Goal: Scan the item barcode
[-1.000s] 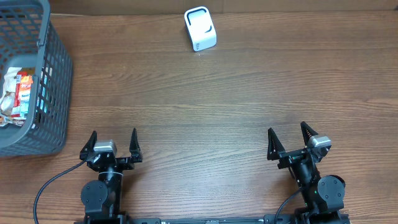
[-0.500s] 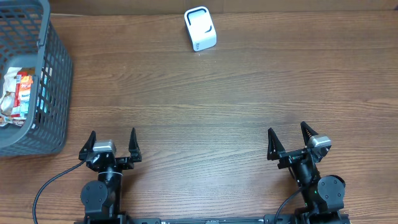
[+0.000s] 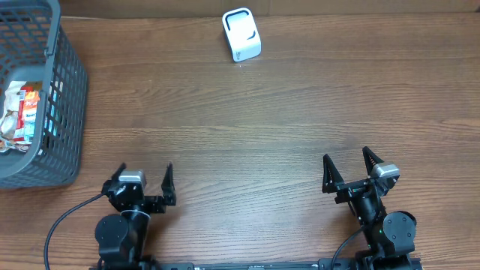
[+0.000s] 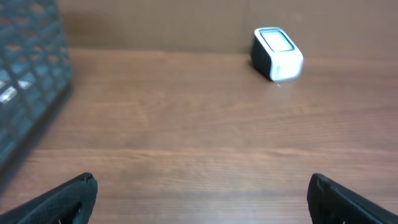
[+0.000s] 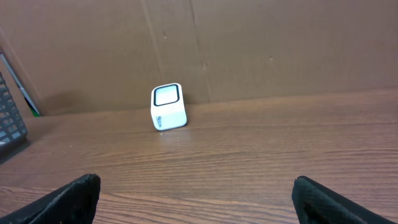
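Packets (image 3: 21, 112) for scanning lay inside the grey basket (image 3: 71, 90) at the bench's (image 3: 247, 120) left edge. The white scanner (image 3: 241, 34) stood at the far edge. By the near edge, the left gripper (image 3: 145, 169) and right gripper (image 3: 346, 155) each had pincer fingers spread wide apart.

White scanner (image 3: 241, 34) upright, far side; packaged items (image 3: 20, 112) inside basket (image 3: 64, 105).
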